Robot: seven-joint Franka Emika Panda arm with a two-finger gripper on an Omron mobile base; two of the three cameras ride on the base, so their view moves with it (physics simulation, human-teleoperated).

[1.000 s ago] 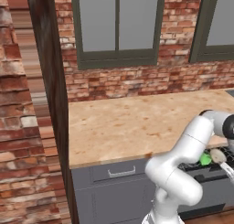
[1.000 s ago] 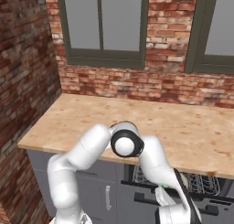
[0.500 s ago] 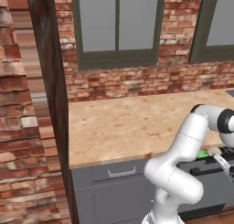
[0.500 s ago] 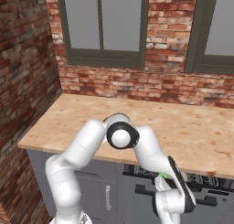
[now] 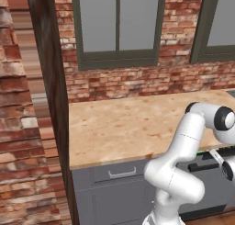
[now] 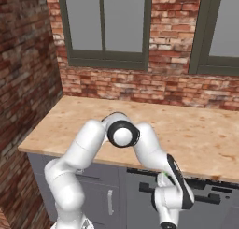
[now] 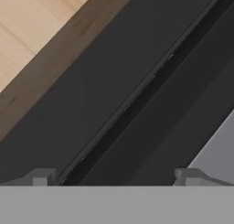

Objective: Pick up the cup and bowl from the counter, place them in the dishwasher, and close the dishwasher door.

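- The dark brown wooden post [image 5: 50, 104] stands left of the wide light tan desk [image 5: 133, 123] with mottled wood-like grain, and hides the desk's left end in the left base view.
- Under the desk's front edge, at its left part, sits a lighter grey drawer front with a silver handle [image 5: 121, 173]; the white arm's lower links cover the cabinet just right of it.
- Right of that drawer, below the desk's front lip, is the dishwasher door [image 6: 205, 197], a flat dark grey panel with a black horizontal bar handle; the arm crosses its left part, and whether it is fully shut is hard to tell.
- The tool [image 7: 114, 175] hangs low in front of that door, below the desk's edge, its two dark tips set wide apart with nothing between them; in the right base view only the back of the hand faces the camera.
- In the hand view a strip of tan desk lies in one corner, then the dark door face with a black groove.
- The desk's broad top lies bare back to the red brick wall [image 6: 140, 85], open room on all sides.
- The desk's right end is cut off by the picture edge.
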